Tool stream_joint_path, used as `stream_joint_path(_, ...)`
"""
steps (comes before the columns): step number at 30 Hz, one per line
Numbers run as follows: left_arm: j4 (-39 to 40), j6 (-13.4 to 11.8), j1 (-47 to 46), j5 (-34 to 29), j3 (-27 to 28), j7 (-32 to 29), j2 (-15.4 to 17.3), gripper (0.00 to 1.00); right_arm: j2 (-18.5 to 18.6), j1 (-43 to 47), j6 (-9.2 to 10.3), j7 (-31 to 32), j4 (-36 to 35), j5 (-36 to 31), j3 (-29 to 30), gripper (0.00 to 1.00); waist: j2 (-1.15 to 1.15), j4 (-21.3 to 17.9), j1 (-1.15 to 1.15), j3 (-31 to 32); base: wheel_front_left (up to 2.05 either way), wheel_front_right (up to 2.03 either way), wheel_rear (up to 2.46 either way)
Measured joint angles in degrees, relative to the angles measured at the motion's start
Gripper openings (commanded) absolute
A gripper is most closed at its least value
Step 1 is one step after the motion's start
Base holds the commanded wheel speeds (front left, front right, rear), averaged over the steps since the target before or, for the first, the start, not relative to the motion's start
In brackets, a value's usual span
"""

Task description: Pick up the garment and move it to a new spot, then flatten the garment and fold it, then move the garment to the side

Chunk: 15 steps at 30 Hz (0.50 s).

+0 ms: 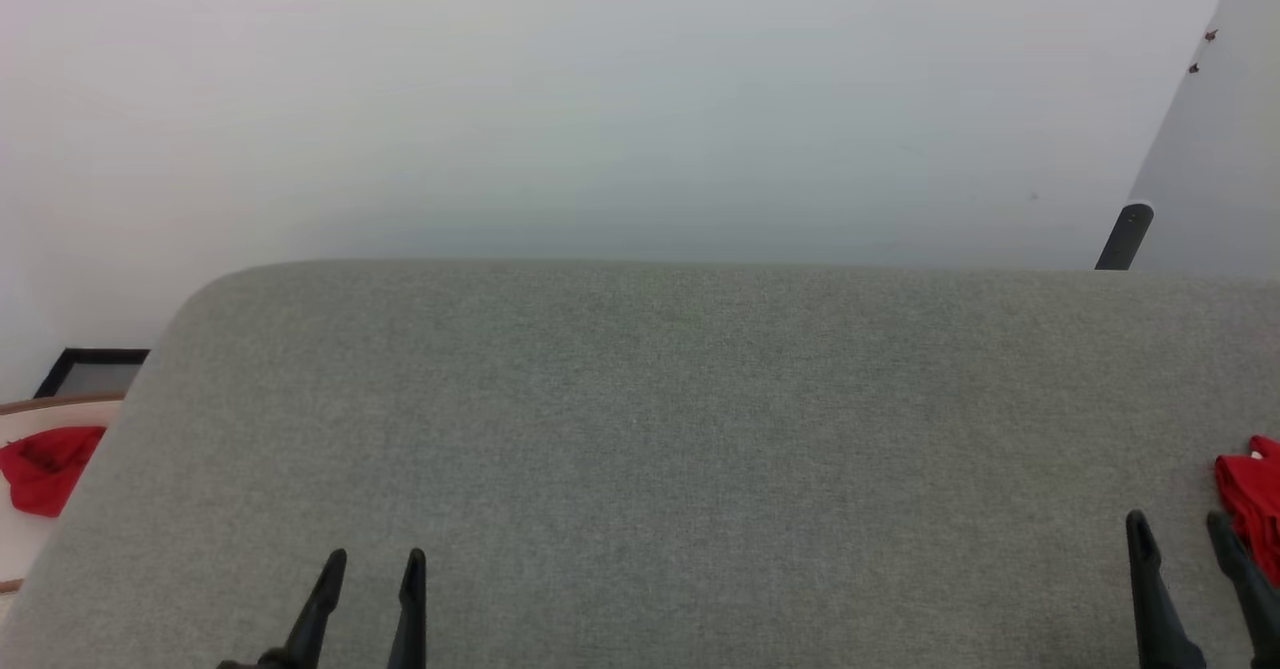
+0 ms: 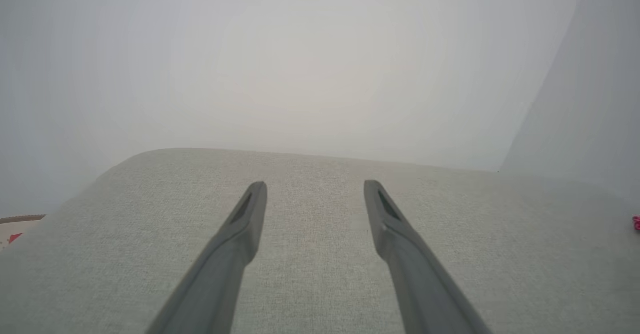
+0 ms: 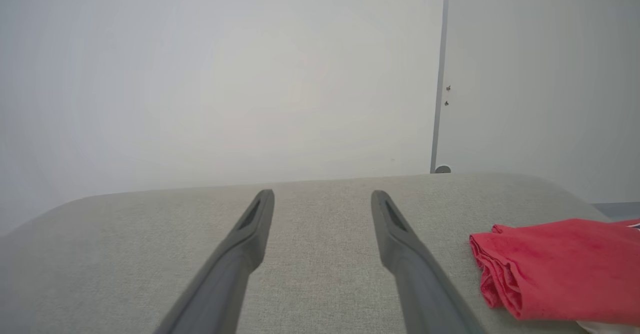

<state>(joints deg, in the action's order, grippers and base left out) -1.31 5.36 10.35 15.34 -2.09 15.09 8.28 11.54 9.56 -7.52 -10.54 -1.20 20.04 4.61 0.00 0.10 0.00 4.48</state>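
The garment is a red bundle lying folded at the far right edge of the grey cushioned surface. In the right wrist view the garment lies just right of my fingers, with a sliver of white under it. My right gripper hovers open just left of the garment, nothing between its fingers. Over the surface's front left, my left gripper stands open and empty. A speck of red garment shows at the right edge of the left wrist view.
A plain red cloth scrap lies in a pale round basket beyond the surface's left edge, beside a dark frame. A white wall stands behind. A dark leg leans at the back right corner.
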Motion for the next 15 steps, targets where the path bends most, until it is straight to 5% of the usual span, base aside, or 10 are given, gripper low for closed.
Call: stream_joint_path(15,1.86,0.67,1.29,2.8,-0.83,-0.44,0.63,1.0,-2.36,2.17,0.0,2.0,-3.9,-0.56,1.29,1.0,0.0,-0.07,0.0,-0.21,0.0,0.0,0.0)
